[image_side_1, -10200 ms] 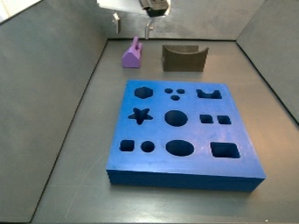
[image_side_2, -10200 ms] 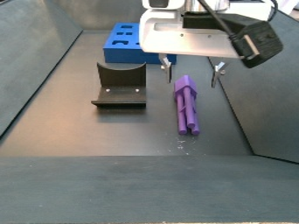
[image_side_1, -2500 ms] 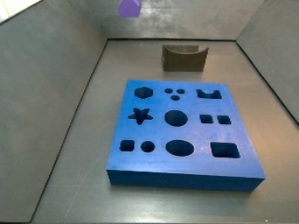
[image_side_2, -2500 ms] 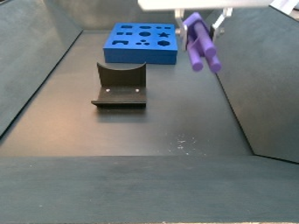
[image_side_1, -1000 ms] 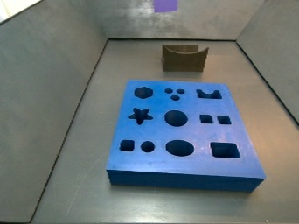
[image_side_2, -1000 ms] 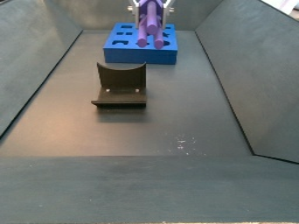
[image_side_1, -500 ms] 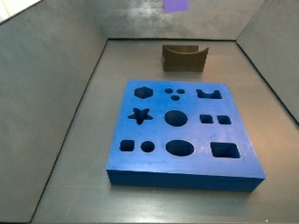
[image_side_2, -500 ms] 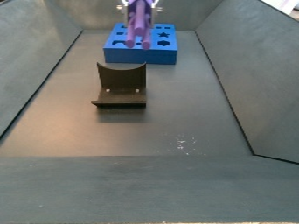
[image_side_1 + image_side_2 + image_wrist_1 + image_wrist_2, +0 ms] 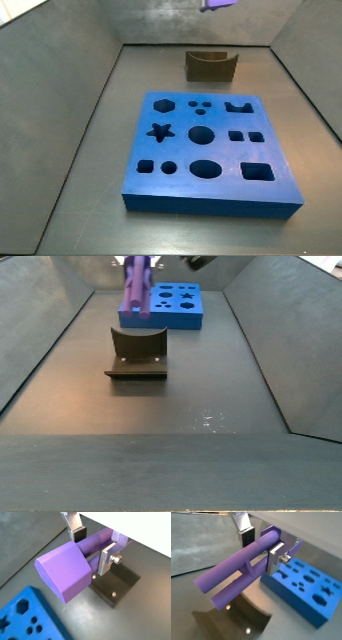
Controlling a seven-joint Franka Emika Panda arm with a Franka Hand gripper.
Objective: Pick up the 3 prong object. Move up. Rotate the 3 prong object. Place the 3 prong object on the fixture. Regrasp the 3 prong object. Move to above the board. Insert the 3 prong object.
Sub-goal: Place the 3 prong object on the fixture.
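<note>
The 3 prong object (image 9: 63, 572) is a light-purple piece with parallel prongs (image 9: 234, 579) running from a blocky base. My gripper (image 9: 92, 543) is shut on it across the prongs, with a silver finger plate (image 9: 276, 557) pressed on each side. In a side view the piece (image 9: 136, 286) hangs roughly level in the air above the fixture (image 9: 136, 353), and only its tip (image 9: 221, 4) shows at the frame's upper edge in the other. The dark notched fixture (image 9: 210, 65) stands beyond the blue board (image 9: 207, 150). The fixture (image 9: 117, 587) also lies under the piece in a wrist view.
Grey sloping walls (image 9: 54, 346) enclose the dark floor (image 9: 174, 426) on both sides. The blue board (image 9: 174, 304) with its cut-out holes lies behind the fixture, and its edge (image 9: 304, 592) shows beside the held piece. A board corner (image 9: 27, 619) is also visible.
The held piece has travelled sideways, leftwards in one side view and rightwards in the other, and now hangs over the fixture. Earlier it lay on the floor.
</note>
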